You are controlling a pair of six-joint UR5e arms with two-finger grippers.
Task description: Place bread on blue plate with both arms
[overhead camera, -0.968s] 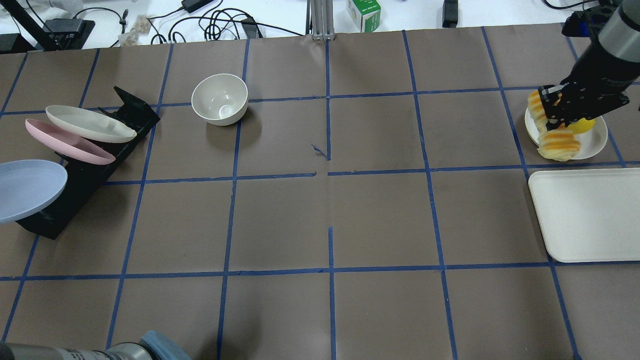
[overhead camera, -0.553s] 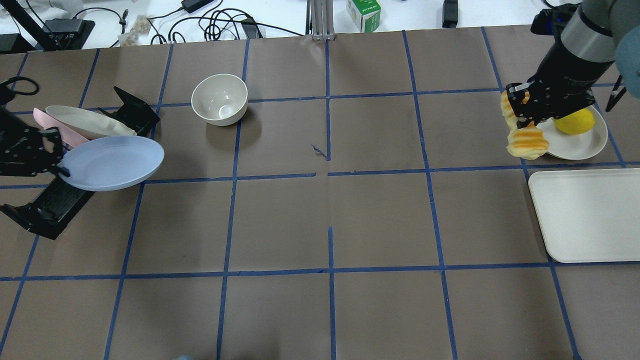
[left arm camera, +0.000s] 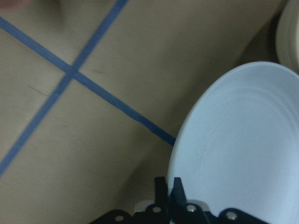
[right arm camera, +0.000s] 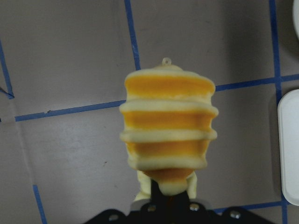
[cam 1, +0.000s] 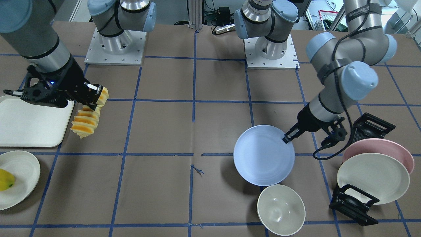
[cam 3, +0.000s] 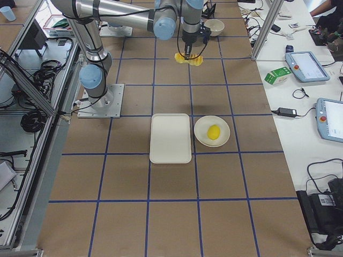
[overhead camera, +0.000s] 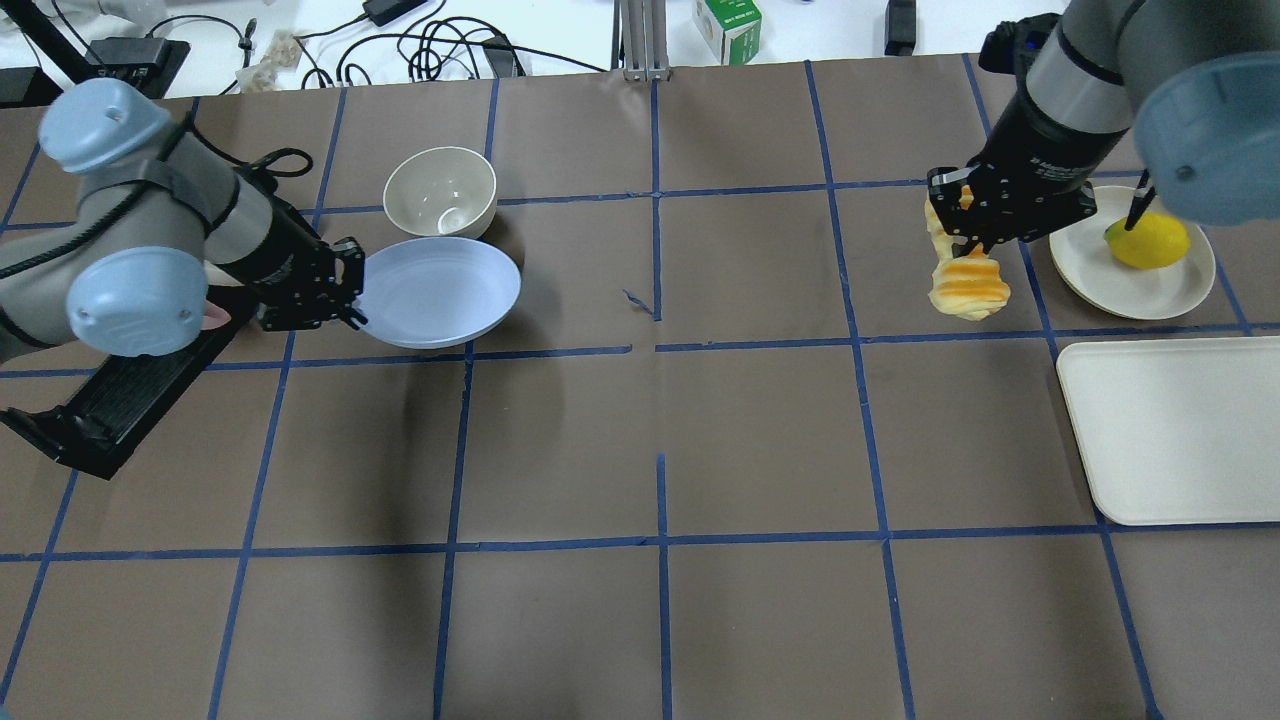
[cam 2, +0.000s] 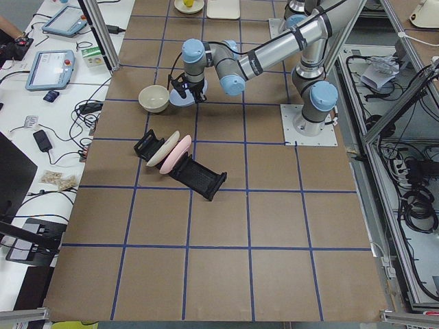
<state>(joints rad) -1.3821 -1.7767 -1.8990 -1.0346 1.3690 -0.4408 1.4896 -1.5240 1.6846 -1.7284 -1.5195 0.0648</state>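
The bread (overhead camera: 965, 280), a pale-yellow loaf with orange-brown ridges, hangs from my right gripper (overhead camera: 968, 232), which is shut on its middle and holds it above the table. It also shows in the front view (cam 1: 86, 121) and the right wrist view (right arm camera: 168, 130). The blue plate (overhead camera: 440, 292) is held level above the table by my left gripper (overhead camera: 352, 300), shut on its rim. The plate shows in the front view (cam 1: 263, 154) and the left wrist view (left arm camera: 243, 144). The two are far apart.
A cream bowl (overhead camera: 440, 193) sits just behind the blue plate. A black rack (cam 1: 353, 204) at the left holds a pink plate (cam 1: 381, 148) and a cream plate (cam 1: 373, 176). At the right are a cream plate (overhead camera: 1150, 290) with a yellow fruit (overhead camera: 1148, 242) and a white tray (overhead camera: 1180, 430).
My left gripper has carried the blue plate off the rack and rightward, near the bowl. My right gripper has lifted the bread off the cream plate and moved it leftward.
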